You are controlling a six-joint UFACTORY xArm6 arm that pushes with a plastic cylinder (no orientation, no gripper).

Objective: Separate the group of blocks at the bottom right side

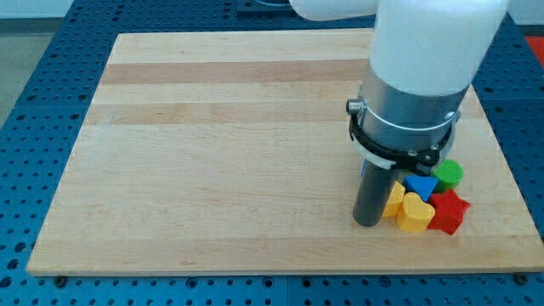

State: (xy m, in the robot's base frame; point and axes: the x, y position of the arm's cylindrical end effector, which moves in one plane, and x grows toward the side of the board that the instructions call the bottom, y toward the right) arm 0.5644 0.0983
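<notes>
Nearest the view's bottom: yellow heart block (pixel 415 213) and red star block (pixel 449 212), packed with a blue triangular block (pixel 419 184), a green round block (pixel 449 174) and a second yellow block (pixel 394 200) at the surface's (pixel 212 153) bottom right. Tool only a plain rod, nothing to open or close, tip (pixel 367 223) just left of the cluster, seemingly touching that second yellow block.

Separation apparently only starting; next, probably a rightward push into the cluster's middle. Cluster roughly as wide as deep, no clear long axis; heart's point hard to make out.

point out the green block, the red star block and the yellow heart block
green block (pixel 449 174), camera view, on its top face
red star-shaped block (pixel 448 212), camera view, on its centre
yellow heart-shaped block (pixel 414 213), camera view, on its top face
</notes>
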